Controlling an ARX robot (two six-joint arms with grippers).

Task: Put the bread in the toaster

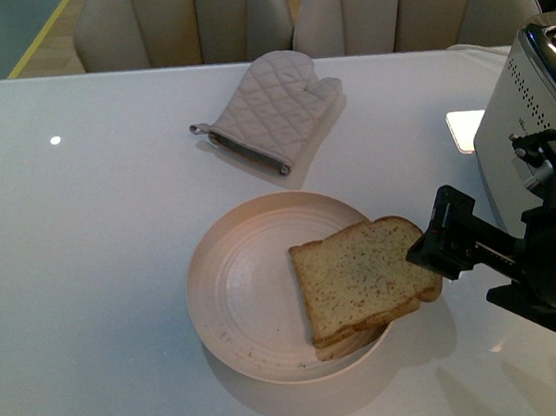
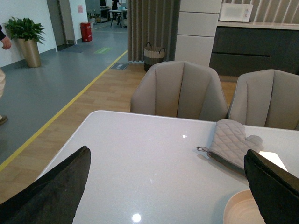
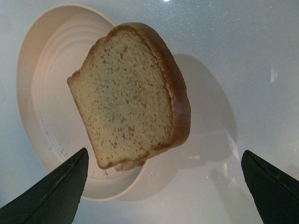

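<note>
One slice of speckled tan bread (image 1: 361,279) lies on a round cream plate (image 1: 235,273), and it overhangs the plate's right rim. The white toaster (image 1: 533,109) with a chrome top stands at the right edge. My right gripper (image 1: 441,242) is open and empty, just right of the bread's overhanging edge. In the right wrist view the bread (image 3: 126,98) lies ahead of the open right gripper (image 3: 164,156), over the plate (image 3: 42,70). My left gripper (image 2: 167,151) is open and empty above the table and does not show in the front view.
A grey quilted oven mitt (image 1: 272,108) lies beyond the plate, and it also shows in the left wrist view (image 2: 231,144). Beige chairs (image 1: 186,18) stand behind the table's far edge. The plate's rim (image 2: 238,210) shows by the left gripper's right finger.
</note>
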